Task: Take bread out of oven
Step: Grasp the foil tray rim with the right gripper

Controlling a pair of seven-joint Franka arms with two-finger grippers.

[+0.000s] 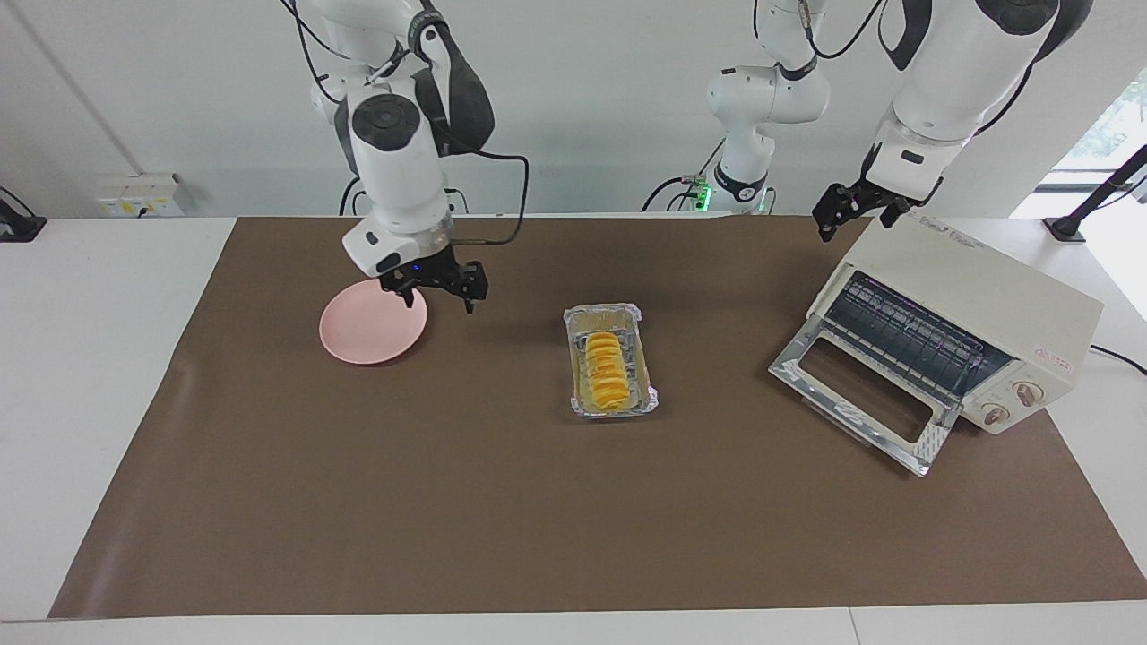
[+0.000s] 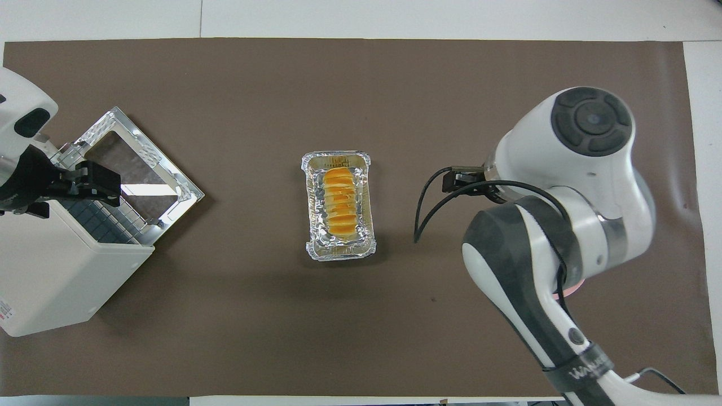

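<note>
The bread [image 1: 602,365] lies in a silver foil tray [image 1: 627,315] on the middle of the brown mat; it also shows in the overhead view [image 2: 340,201]. The cream-white oven [image 1: 977,296] stands at the left arm's end of the table. Its door [image 1: 793,365] is dropped open and its wire rack [image 1: 905,336] is bare. My left gripper [image 1: 858,224] is open and empty, up in the air over the oven's top front edge. My right gripper [image 1: 439,296] is open and empty, high above the table near the pink plate [image 1: 363,336].
The brown mat [image 1: 448,502] covers most of the white table. In the overhead view the right arm hides nearly all of the plate, and the oven [image 2: 62,270] sits at the mat's edge with its door [image 2: 189,194] pointing toward the tray [image 2: 338,254].
</note>
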